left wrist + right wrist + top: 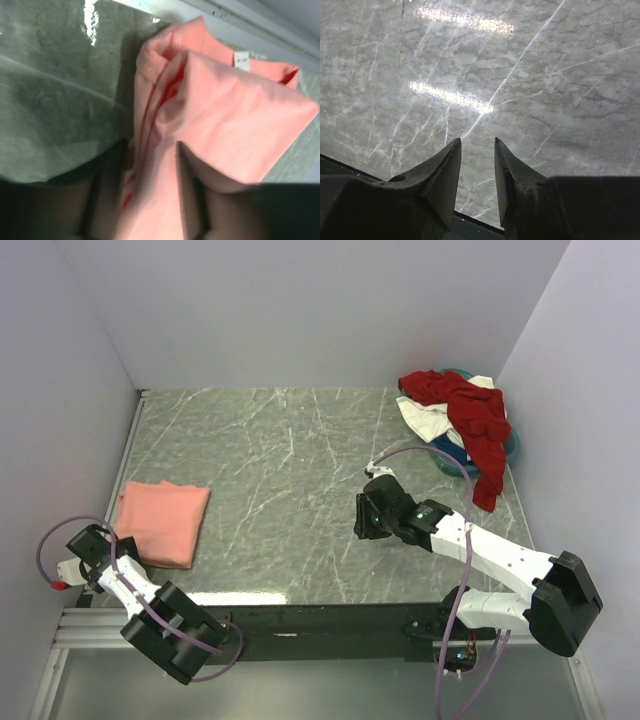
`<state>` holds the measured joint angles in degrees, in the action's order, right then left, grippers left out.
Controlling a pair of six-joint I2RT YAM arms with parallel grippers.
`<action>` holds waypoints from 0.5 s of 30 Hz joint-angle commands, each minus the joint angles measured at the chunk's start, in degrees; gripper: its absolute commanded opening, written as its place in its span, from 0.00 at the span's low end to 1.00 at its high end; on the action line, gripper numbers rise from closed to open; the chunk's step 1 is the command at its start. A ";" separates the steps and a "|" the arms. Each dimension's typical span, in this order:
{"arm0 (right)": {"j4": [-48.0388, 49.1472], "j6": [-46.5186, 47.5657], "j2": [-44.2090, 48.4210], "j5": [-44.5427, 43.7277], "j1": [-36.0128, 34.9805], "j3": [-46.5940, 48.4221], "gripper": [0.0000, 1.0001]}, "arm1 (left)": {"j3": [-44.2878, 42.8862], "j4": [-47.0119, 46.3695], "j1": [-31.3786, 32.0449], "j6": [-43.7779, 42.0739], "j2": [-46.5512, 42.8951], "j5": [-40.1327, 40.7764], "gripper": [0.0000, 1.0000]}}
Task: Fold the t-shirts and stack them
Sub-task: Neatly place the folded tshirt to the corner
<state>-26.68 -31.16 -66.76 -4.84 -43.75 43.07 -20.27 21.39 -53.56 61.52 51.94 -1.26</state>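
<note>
A folded salmon-pink t-shirt (160, 520) lies at the table's left side. My left gripper (105, 540) is at its near-left edge. In the left wrist view the pink t-shirt (225, 105) covers the middle and right of the frame, and a fold of it runs between the parted, blurred jaws of the left gripper (150, 145). A dark red t-shirt (468, 412), a white t-shirt (424, 418) and a navy-blue t-shirt (452, 458) are heaped at the back right. My right gripper (362, 515) hovers over the table's middle. In its wrist view the right gripper (476, 141) is open and empty.
The grey marbled table (280, 450) is closed in by pale walls at the back and on both sides. A black strip (300, 615) runs along the near edge between the two arm bases. The red shirt's tail hangs toward the right edge (487, 495).
</note>
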 commanded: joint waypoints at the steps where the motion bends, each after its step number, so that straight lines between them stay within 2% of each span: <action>1: 0.31 0.66 1.11 0.27 -0.02 0.61 0.40 | -3.10 3.73 -0.32 -0.08 -2.72 1.78 0.61; 2: 0.22 0.75 1.46 0.18 -0.02 0.53 0.40 | -3.54 4.36 -0.40 0.27 -4.38 3.70 0.71; 3: 0.22 0.92 1.46 0.18 -0.02 0.44 0.40 | -4.50 5.23 -0.40 0.53 -5.35 4.24 0.88; 4: 0.22 0.84 1.55 0.10 -0.02 0.35 0.40 | -5.03 5.94 -0.32 0.71 -6.32 4.68 0.96; 5: 0.40 1.01 1.55 0.27 -0.02 0.35 0.40 | -5.56 6.99 -0.32 0.88 -8.24 5.12 1.00; 9: 0.48 1.19 1.46 0.62 -0.02 0.35 0.40 | -9.24 8.05 -0.40 -0.52 -11.42 5.65 0.99; 15: 1.10 1.45 1.55 1.32 -0.02 0.44 0.40 | -14.62 6.92 0.47 -5.96 -12.30 1.96 1.00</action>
<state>-26.65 -30.52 -66.65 -3.97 -43.75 43.07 -31.40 28.93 -53.54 59.35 40.56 2.26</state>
